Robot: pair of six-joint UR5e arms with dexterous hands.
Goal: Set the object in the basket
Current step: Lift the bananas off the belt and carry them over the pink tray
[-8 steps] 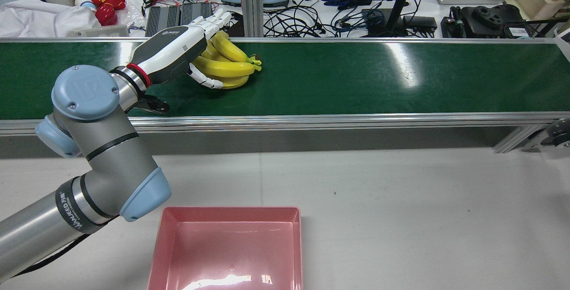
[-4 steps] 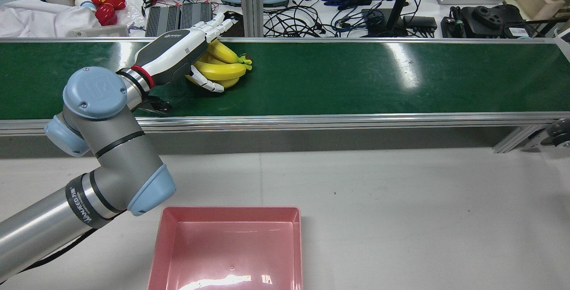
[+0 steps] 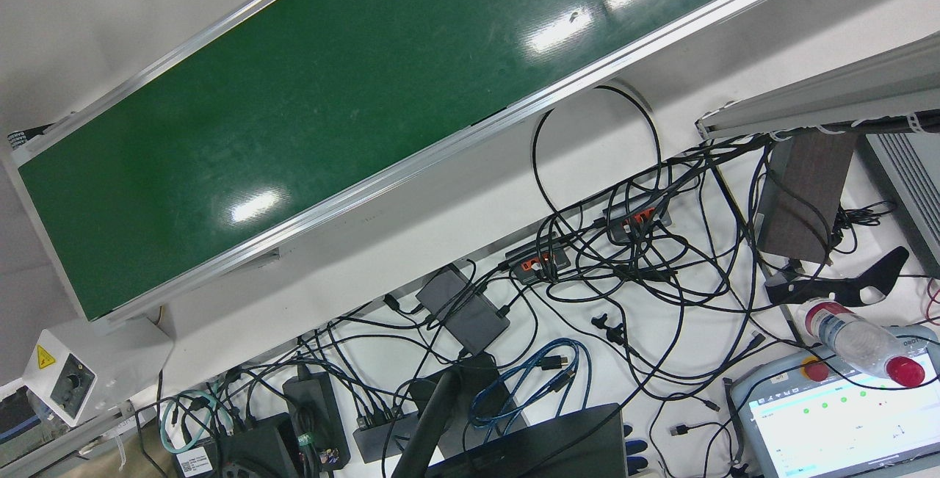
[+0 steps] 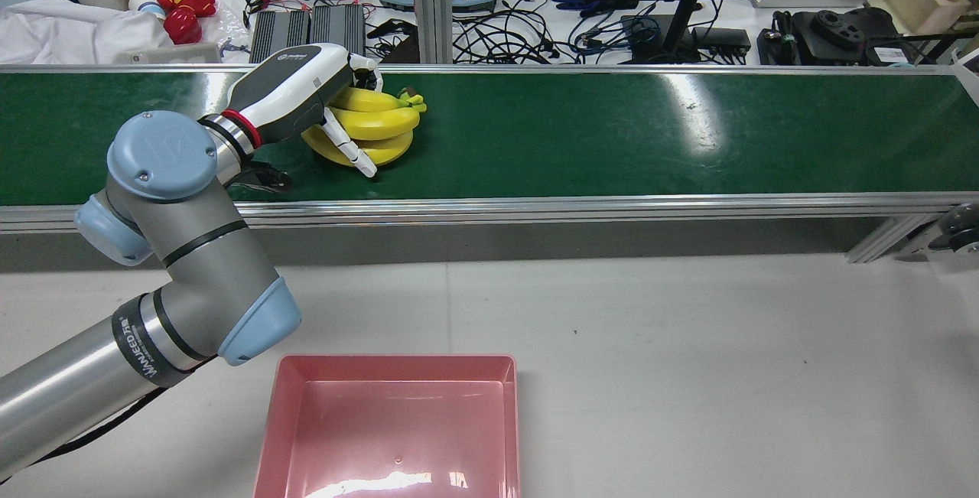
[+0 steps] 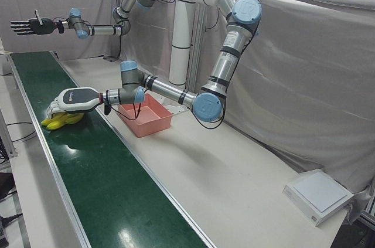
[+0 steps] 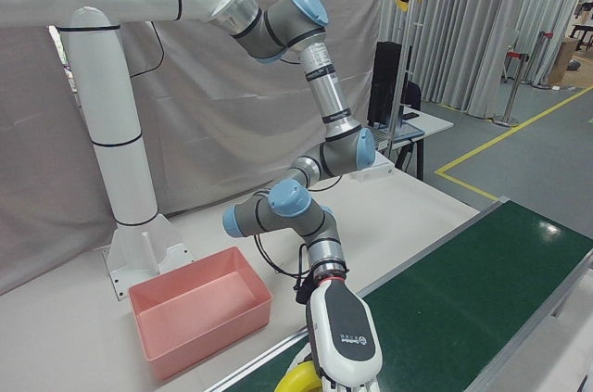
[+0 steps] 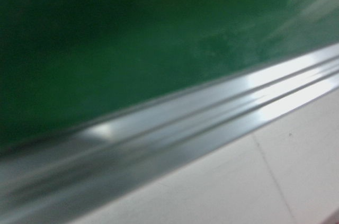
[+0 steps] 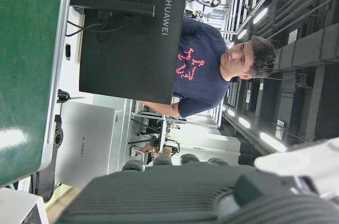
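Left robot hand [image 4: 302, 92] now clenches the banana bunch [image 4: 367, 127] on the green conveyor belt [image 4: 612, 131]; half a second ago its fingers were still stretched over the fruit. Right robot hand [image 5: 28, 26] hangs spread open, well away. Pink basket [image 4: 390, 421] sits on the worktop [image 4: 688, 368].

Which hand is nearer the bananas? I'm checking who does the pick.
Left. The left hand is closed over the bananas on the belt; the right hand hovers open, far off, raised.
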